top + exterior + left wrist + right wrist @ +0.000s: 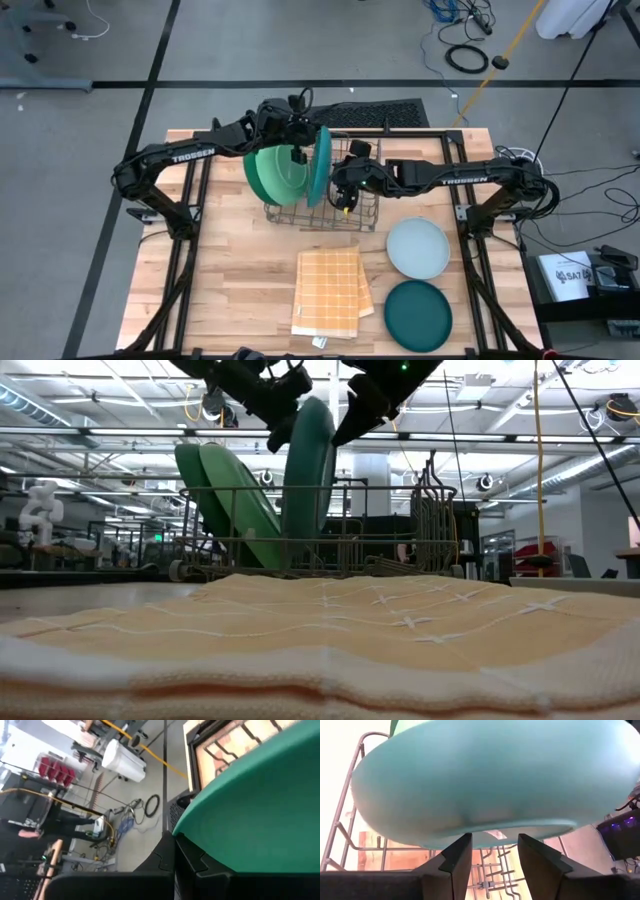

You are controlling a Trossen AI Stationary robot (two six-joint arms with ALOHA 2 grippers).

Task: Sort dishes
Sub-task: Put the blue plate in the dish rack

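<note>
Here you see the wire rack (325,205) at the middle of the table (230,290), and every place below is given relative to it. The teal plate (320,163) stands on edge in the rack, nearly upright. The left gripper (297,150) sits at the plate's upper rim, on its left face; its fingers are clenched, and the left wrist view shows the plate's edge directly against the gripper body, though you cannot tell there whether the rim is actually pinched. The right gripper (345,192) hangs over the rack on the plate's other side, its fingers (455,862) spread apart, with the plate's underside just beyond the fingertips and nothing between them. Two more plates lean in the rack's left end: the mid green plate outermost and the light green plate next to it, both tilted away from the teal one. The pale blue-grey plate (418,248) lies flat on the table to the rack's right and nearer you. The dark teal plate (418,313) lies flat beyond it, farther from the rack. The checked cloth (328,290) lies in front of the rack.
</note>
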